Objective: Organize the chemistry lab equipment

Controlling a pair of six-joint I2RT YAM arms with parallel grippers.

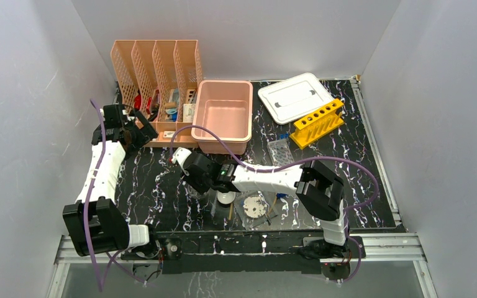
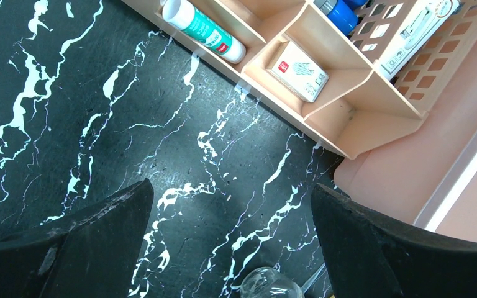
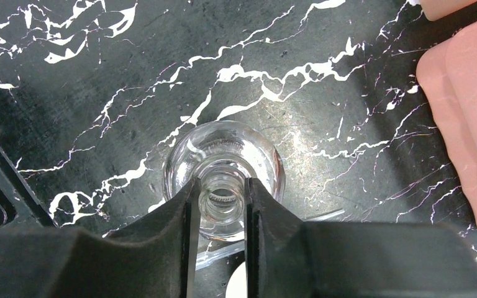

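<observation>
A clear glass flask [image 3: 231, 148] stands on the black marble table, seen from above in the right wrist view. My right gripper [image 3: 218, 194] has its two fingers pressed against either side of the flask's neck. The same flask [image 2: 272, 287] shows at the bottom edge of the left wrist view. My left gripper [image 2: 233, 211] hangs wide open over bare table, with nothing between its fingers. In the top view the right gripper [image 1: 194, 176] reaches across to the table's middle, and the left gripper [image 1: 127, 127] is beside the file holder.
A peach file holder [image 1: 158, 81] and a pink tub [image 1: 223, 115] stand at the back. A white lid [image 1: 293, 96], a yellow tube rack [image 1: 318, 122] and a clear rack [image 1: 279, 148] lie at the back right. A square wire gauze with a white round centre and a white bowl [image 1: 226, 197] sit near the front.
</observation>
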